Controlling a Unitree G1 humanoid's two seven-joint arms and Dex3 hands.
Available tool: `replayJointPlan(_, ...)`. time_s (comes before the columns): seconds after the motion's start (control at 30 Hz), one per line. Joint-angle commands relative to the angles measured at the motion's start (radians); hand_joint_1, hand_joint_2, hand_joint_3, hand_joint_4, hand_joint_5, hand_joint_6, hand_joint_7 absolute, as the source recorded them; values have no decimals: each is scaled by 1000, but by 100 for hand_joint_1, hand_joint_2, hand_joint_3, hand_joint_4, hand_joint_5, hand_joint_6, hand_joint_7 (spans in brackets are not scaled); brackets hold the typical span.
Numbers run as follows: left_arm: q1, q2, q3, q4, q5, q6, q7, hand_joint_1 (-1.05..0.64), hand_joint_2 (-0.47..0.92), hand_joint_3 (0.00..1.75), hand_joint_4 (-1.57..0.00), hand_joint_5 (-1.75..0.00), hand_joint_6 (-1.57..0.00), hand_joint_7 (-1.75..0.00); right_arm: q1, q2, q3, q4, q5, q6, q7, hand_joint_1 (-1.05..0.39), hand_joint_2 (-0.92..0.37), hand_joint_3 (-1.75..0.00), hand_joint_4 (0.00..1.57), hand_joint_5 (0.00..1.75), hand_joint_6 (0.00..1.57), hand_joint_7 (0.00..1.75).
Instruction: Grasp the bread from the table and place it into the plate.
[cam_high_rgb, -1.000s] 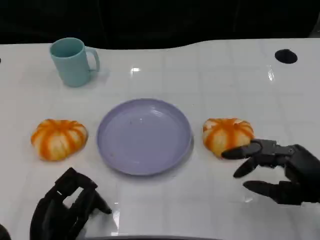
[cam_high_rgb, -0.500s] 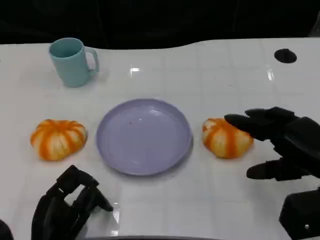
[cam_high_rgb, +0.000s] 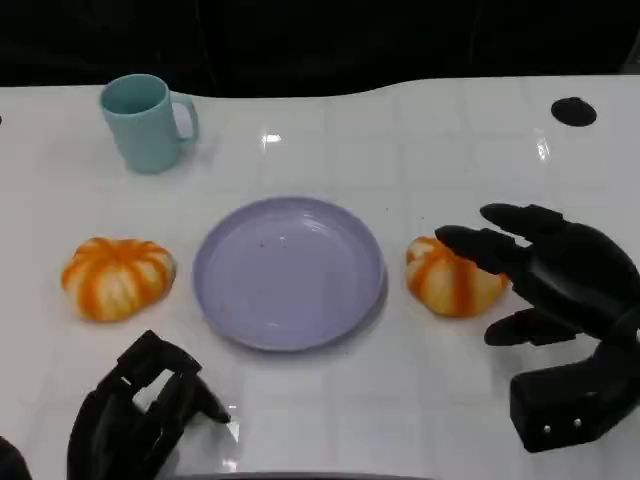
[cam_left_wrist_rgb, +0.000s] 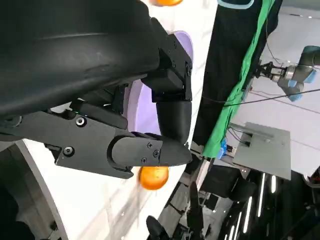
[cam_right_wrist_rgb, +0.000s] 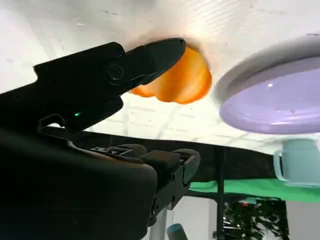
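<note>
The bread (cam_high_rgb: 452, 276), an orange roll with pale stripes, lies on the white table (cam_high_rgb: 430, 150) just to the right of the lavender plate (cam_high_rgb: 289, 272), close to its rim but not on it. We see our right hand (cam_high_rgb: 545, 280) reaching over it from the right with its fingers (cam_high_rgb: 480, 248) spread wide: the upper ones extend across the roll's top and far side, while the thumb sits lower, on the near side and apart from the crust. In the right wrist view a fingertip lies over the edge of the roll, yet we cannot tell if it actually touches. Nothing is gripped. Our left hand (cam_high_rgb: 135, 415) rests near the table's front edge, fingers curled in on nothing. A second striped roll (cam_high_rgb: 117, 277) sits left of the plate, and a teal mug (cam_high_rgb: 146, 122) stands farther back on the left.
</note>
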Motion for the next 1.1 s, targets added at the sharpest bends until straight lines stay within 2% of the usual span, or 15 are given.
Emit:
replayJointPlan(0.03, 18, 7, -3, -11, 9, -21, 9, -54, 92, 27, -61, -175, -48, -156, -77, 20, 77, 101, -46, 47, -80, -47, -83, 0, 21, 4, 23, 0)
replayJointPlan(0.3, 22, 3, 2, -18, -4, -13, 4, -52, 92, 26, -60, -175, -48, -154, -224, 124, 203, 378, -60, 131, -128, -49, -86, -1, 21, 2, 21, 0)
replayJointPlan(0.47, 24, 1, 5, -18, -15, -7, -7, -53, 92, 24, -60, -175, -48, -153, -288, 207, 249, 530, -46, 176, -161, -48, -85, 0, 22, 1, 22, 0)
replayJointPlan(0.73, 39, -2, -1, -39, -11, 2, 2, -52, 92, 24, -59, -175, -48, -152, -320, 267, 280, 627, -7, 196, -192, -45, -83, 0, 25, 1, 23, 1)
replayJointPlan(0.8, 42, -2, -3, -46, -10, 6, 2, -52, 92, 24, -59, -175, -48, -152, -319, 272, 280, 647, 5, 196, -209, -41, -86, -2, 32, 4, 29, 3)
replayJointPlan(0.87, 43, -1, -3, -49, -15, 10, -7, -51, 92, 25, -59, -175, -48, -152, -317, 274, 280, 660, 12, 192, -238, -37, -88, -1, 46, 6, 39, 4)
replayJointPlan(0.93, 46, -1, -3, -54, -17, 15, -8, -51, 92, 26, -59, -175, -48, -151, -315, 268, 285, 668, 11, 172, -285, -30, -91, -1, 83, 12, 73, 7)
replayJointPlan(0.97, 49, 0, -5, -59, -14, 16, -4, -50, 92, 26, -59, -175, -48, -151, -312, 265, 288, 672, 11, 158, -316, -28, -91, -2, 98, 18, 87, 8)
replayJointPlan(1.0, 51, -1, -6, -62, -12, 16, -2, -51, 92, 26, -59, -175, -49, -151, -311, 263, 291, 675, 9, 148, -343, -26, -92, -8, 82, 95, 107, 6)
replayJointPlan(1.03, 52, 0, -7, -65, -11, 16, -2, -51, 92, 26, -59, -175, -49, -151, -309, 262, 298, 679, 3, 142, -379, -24, -92, -9, 71, 134, 115, 6)
replayJointPlan(1.07, 53, 0, -8, -66, -12, 16, -3, -50, 92, 26, -59, -175, -49, -150, -308, 261, 304, 682, -1, 139, -404, -22, -92, -13, 63, 158, 124, 8)
replayJointPlan(1.1, 54, 0, -9, -67, -12, 17, -3, -50, 92, 26, -59, -175, -49, -150, -308, 261, 309, 686, -2, 138, -420, -21, -92, -14, 61, 166, 126, 10)
